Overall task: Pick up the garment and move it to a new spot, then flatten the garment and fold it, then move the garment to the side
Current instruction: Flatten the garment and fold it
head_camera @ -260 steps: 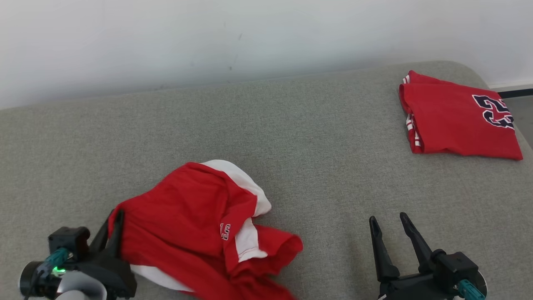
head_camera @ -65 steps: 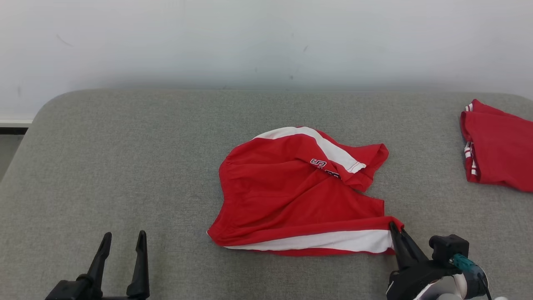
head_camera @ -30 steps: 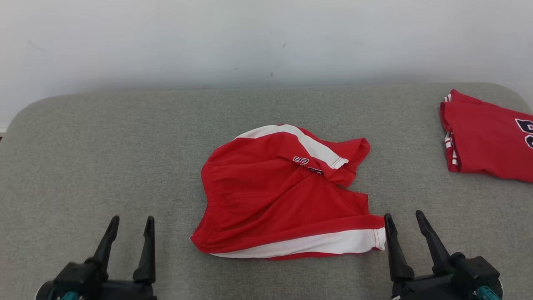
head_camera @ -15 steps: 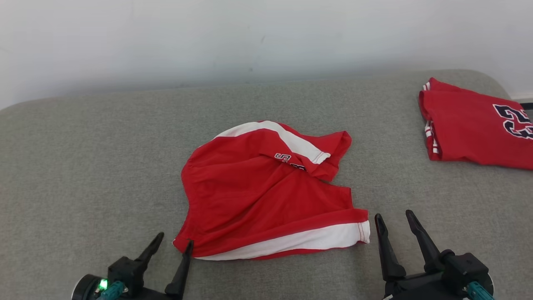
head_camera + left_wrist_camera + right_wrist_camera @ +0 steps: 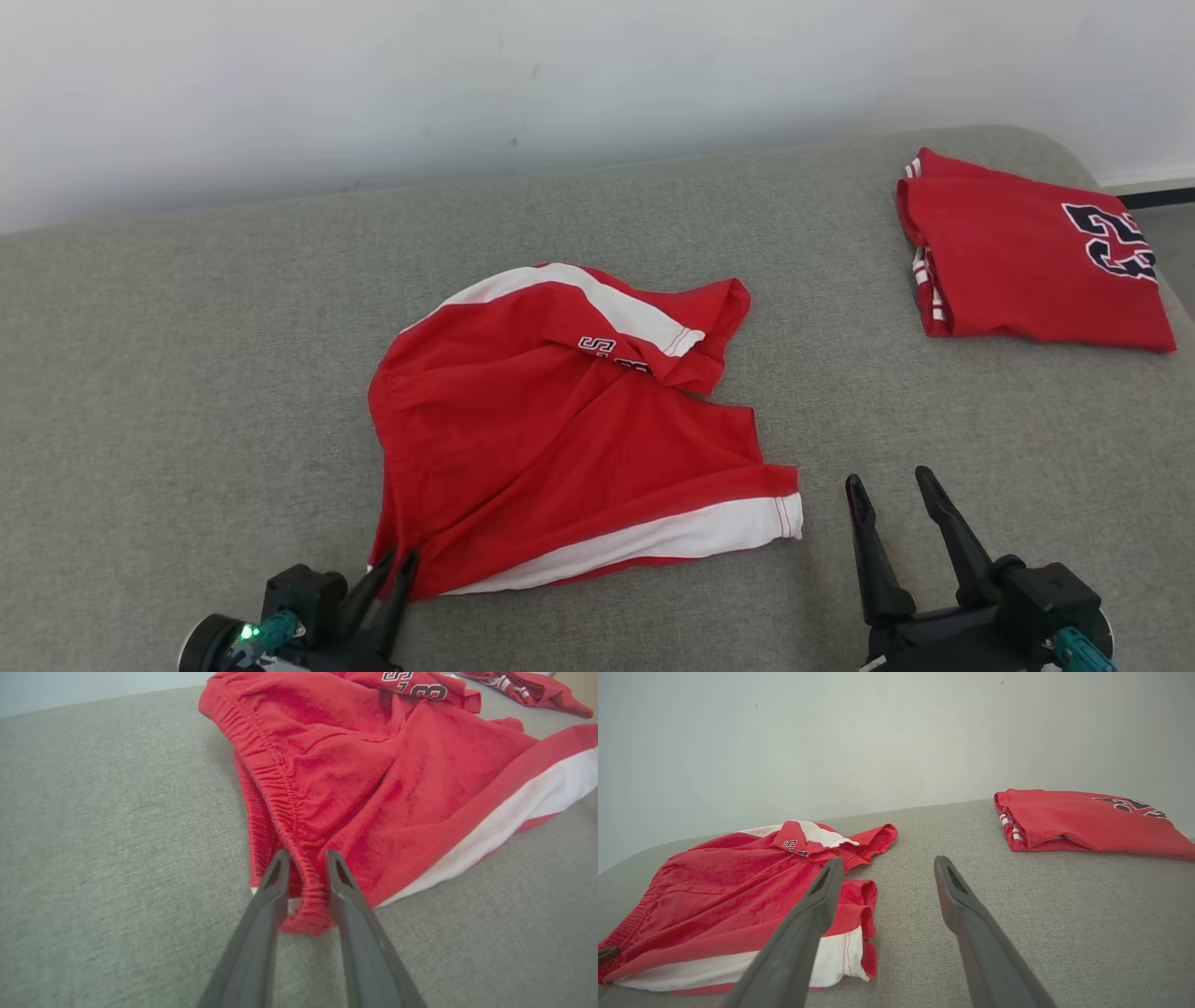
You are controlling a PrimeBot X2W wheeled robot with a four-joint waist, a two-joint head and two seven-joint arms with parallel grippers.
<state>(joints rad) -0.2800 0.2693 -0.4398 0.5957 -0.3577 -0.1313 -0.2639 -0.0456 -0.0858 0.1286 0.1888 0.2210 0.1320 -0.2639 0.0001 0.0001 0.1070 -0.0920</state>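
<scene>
Red shorts with white side stripes, the garment (image 5: 560, 439), lie rumpled on the grey cushion, one leg folded over at the top. My left gripper (image 5: 394, 563) sits at the garment's near-left corner. In the left wrist view this gripper (image 5: 306, 856) is closing on the gathered elastic waistband of the garment (image 5: 373, 765), with cloth bunched between the fingers. My right gripper (image 5: 887, 481) stands open above the cushion just right of the white-striped hem, touching nothing. In the right wrist view the gripper (image 5: 887, 863) has the garment (image 5: 738, 891) to its left.
A second red garment with a dark number, neatly folded (image 5: 1018, 252), lies at the cushion's far right corner, and appears as the folded garment (image 5: 1083, 819) in the right wrist view. The grey cushion (image 5: 187, 373) runs back to a white wall; its right edge drops off beyond the folded garment.
The camera has swung right. My left gripper has come in from the open cushion to the garment's near-left corner and is closing on the waistband. The right gripper stays open beside the hem.
</scene>
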